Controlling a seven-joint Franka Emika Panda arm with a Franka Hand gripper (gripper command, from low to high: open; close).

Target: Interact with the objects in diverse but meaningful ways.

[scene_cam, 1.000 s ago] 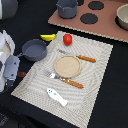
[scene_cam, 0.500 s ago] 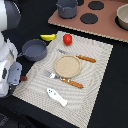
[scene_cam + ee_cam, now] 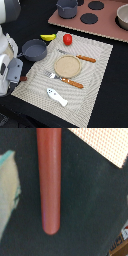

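Note:
A grey frying pan sits at the placemat's edge on the exterior view's left, and a separate reddish-brown stick fills the wrist view. My gripper hangs over that stick's end; a pale finger shows at the wrist view's left edge. A yellow banana and a red tomato lie beyond the pan. A white fish piece lies at the mat's near edge. A brown-handled knife and an orange-handled fork flank a tan plate.
The striped placemat lies on a black table, and its corner shows in the wrist view. A pink toy stove board at the back carries a grey pot, dark burners and a bowl.
My arm has shifted a little at the exterior view's left edge, close over the reddish-brown stick. The objects on the mat have not moved.

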